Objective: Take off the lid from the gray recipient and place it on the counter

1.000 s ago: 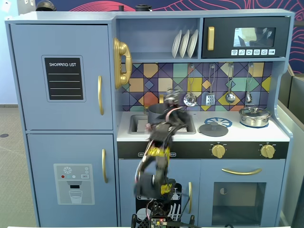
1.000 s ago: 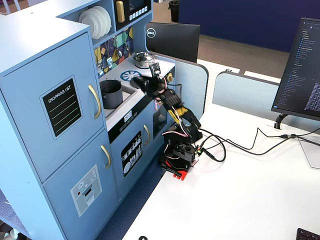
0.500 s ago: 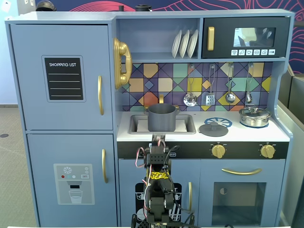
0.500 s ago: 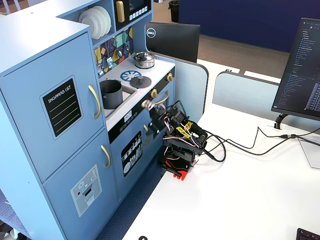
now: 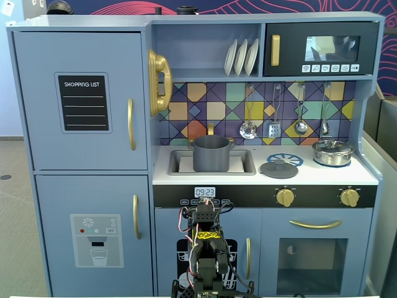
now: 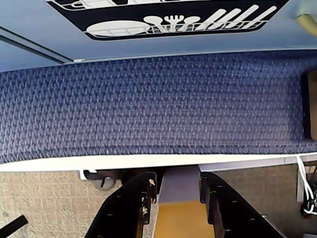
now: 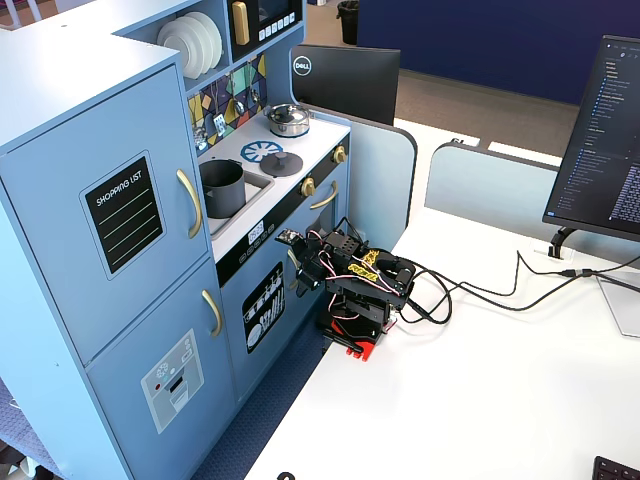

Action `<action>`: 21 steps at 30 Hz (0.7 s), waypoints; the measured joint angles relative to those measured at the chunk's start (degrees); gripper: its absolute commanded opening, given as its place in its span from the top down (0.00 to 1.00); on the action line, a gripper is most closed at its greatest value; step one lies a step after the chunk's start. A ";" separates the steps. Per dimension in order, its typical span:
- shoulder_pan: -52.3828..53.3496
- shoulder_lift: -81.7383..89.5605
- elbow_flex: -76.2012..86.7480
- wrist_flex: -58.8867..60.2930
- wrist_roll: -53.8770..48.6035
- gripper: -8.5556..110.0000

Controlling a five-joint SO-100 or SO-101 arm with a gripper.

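- The lid (image 5: 278, 168) is a flat, round, matte dark gray disc with a small knob at its centre; it lies flat on the bench (image 5: 322, 176), partly covering the printed blue-and-white burner (image 5: 288, 159), between the sink and the shiny silver pot (image 5: 332, 152).
- In the other fixed view the lid (image 7: 281, 164) shows as a dark oval just in front of the burner print.
- The gray recipient (image 5: 211, 153) is a matte dark gray cylinder with two small side handles; it stands upright and uncovered in the recessed sink (image 5: 182, 164) at the bench's left end.
- The end effector (image 6: 174, 182) is released: its dark fingers (image 6: 144, 191) stand apart with nothing between them, low in front of the kitchen's lower cabinet, above blue carpet (image 6: 148, 109).
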 measured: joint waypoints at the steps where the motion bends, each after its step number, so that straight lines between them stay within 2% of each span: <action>1: 0.00 0.09 0.00 0.26 -0.35 0.92; 21: -0.18 0.26 0.00 0.53 1.14 0.90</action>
